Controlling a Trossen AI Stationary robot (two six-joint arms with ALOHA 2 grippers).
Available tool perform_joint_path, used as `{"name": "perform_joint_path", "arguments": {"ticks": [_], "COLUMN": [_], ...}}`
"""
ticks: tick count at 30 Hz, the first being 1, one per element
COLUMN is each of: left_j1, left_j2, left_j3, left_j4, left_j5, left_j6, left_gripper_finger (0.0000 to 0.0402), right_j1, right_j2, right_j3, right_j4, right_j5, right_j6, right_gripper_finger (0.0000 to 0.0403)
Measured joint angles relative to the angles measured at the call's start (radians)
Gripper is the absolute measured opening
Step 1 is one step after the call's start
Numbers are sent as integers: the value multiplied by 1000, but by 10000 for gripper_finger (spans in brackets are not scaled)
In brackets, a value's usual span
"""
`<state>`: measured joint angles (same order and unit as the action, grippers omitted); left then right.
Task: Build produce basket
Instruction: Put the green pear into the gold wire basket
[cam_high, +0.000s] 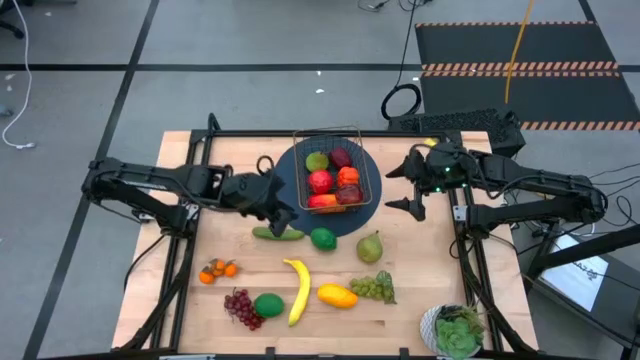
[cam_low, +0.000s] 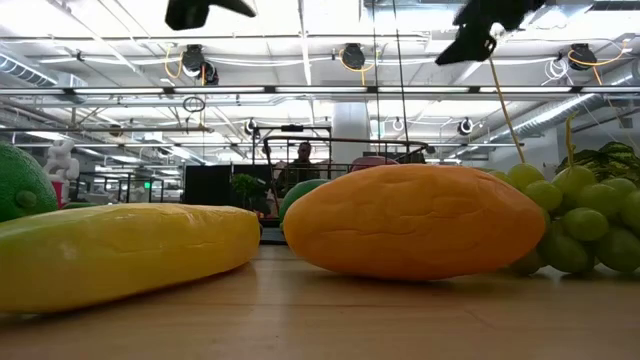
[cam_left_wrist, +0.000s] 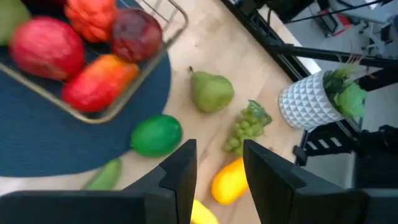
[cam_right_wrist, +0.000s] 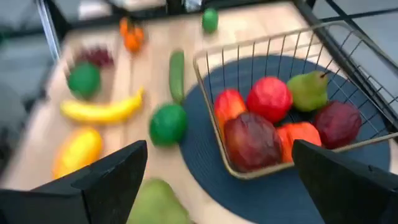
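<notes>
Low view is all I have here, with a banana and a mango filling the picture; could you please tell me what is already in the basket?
Observer: The basket holds several red fruits and a green one, and it stands on a round blue mat.
Operator: Thank you. Where are the grippers?
Observer: The left gripper, jaws partly open and empty, hangs beside the basket above the cucumber.
Operator: And the right one?
Observer: The right gripper is moving wide open on the basket's other side, holding nothing.
</notes>
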<state>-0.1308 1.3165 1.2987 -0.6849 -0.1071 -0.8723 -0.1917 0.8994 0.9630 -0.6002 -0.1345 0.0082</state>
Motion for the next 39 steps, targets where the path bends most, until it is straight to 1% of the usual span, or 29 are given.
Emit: {"name": "perform_joint_path", "arguments": {"ticks": [3,6,9,13,17,22,25,27,32,39], "left_j1": [-31,-61,-90,-110,-111,-103,-103,-103,-96,-69], "left_j2": [17,26,25,25,25,25,25,25,25,25], "left_j3": [0,1,0,0,0,0,0,0,0,0], "left_j4": [42,99,129,122,125,168,166,166,166,165], "left_j5": [-3,-19,-78,-142,-174,-175,-175,-175,-174,-175], "left_j6": [-57,-94,-132,-151,-154,-123,-124,-120,-96,-70], "left_gripper_finger": [131,131,131,131,131,131,131,131,131,131], "right_j1": [0,3,9,17,16,16,16,16,16,16], "right_j2": [1,0,0,0,0,1,1,0,0,13], "right_j3": [-63,-127,-189,-289,-421,-588,-660,-692,-735,-755], "right_j4": [32,78,117,182,352,632,724,755,761,764], "right_j5": [-26,-60,-106,-135,-157,-159,-159,-162,-189,-188], "right_j6": [-71,-77,-73,-75,-77,-81,-74,-73,-119,-261], "right_gripper_finger": [392,391,391,391,391,391,391,391,386,329]}}
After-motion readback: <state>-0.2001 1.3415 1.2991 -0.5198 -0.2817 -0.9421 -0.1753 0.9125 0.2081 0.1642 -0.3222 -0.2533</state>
